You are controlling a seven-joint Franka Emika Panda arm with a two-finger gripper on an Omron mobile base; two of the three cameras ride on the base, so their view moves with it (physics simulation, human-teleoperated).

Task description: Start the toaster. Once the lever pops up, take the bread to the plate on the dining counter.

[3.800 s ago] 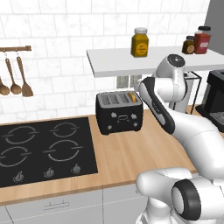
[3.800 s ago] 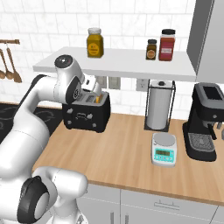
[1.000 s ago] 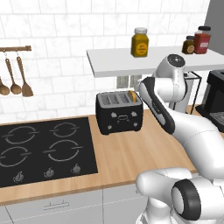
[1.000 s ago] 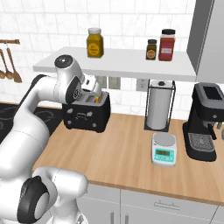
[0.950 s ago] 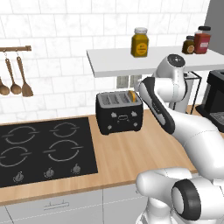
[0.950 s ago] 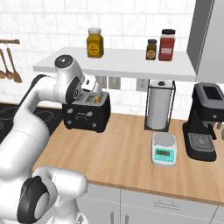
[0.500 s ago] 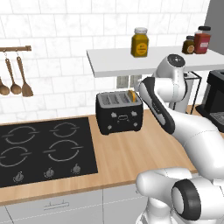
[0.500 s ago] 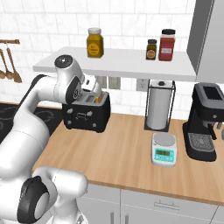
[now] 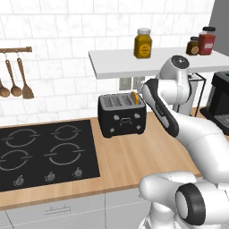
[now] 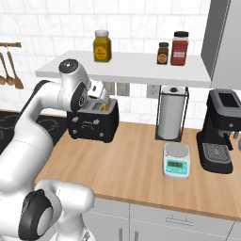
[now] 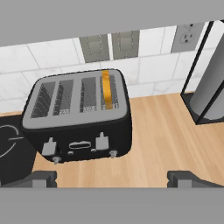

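Jaws: my gripper [image 11: 112,177] stood fully parted, holding nothing.
Toaster [image 11: 78,116]: one, black, four slots, straight ahead of my jaws on the counter [image 11: 175,140].
Bread [image 11: 106,89]: one slice, edge-up in the slot nearest my right fingertip [image 11: 186,178].
Levers: two on the toaster's front; I judged the right one [image 11: 102,141] serves the bread's side.
Risk: pressing the left lever [image 11: 49,147] instead would leave the bread untoasted.
Risk: a skewed push might shove the toaster back.
Jars: three on the shelf [image 10: 127,66].
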